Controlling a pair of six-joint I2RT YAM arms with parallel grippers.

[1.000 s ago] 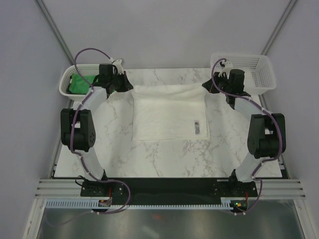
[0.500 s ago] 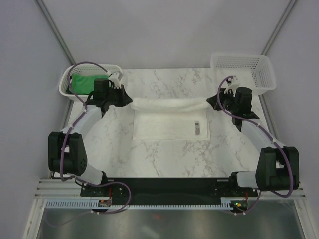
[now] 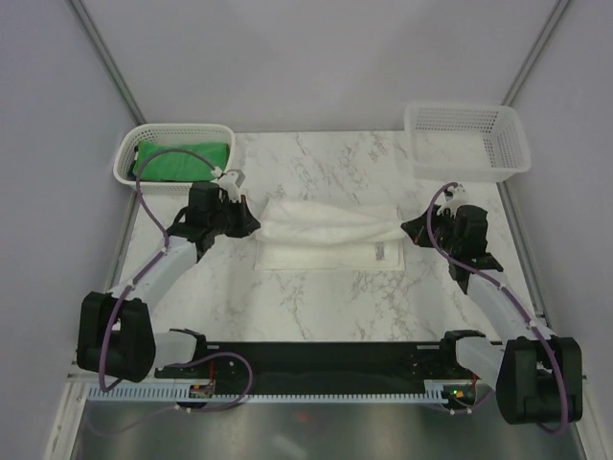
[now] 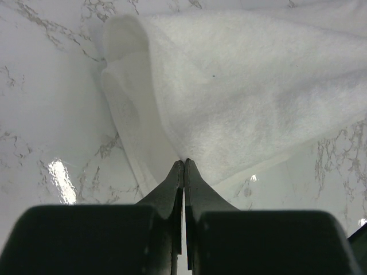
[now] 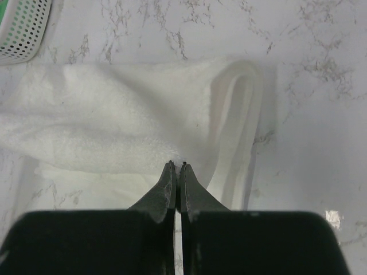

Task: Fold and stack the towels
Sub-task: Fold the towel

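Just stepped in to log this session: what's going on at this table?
Two robot arms are folding a white cloth towel on the marble table. The left pincer and right pincer are each shut on one end of it, holding the upper layer doubled over the part lying flat. A bright green towel sits in the white mesh basket at the far left.

Left gripper [image 4: 183, 162] pinched closed; right gripper [image 5: 176, 165] likewise
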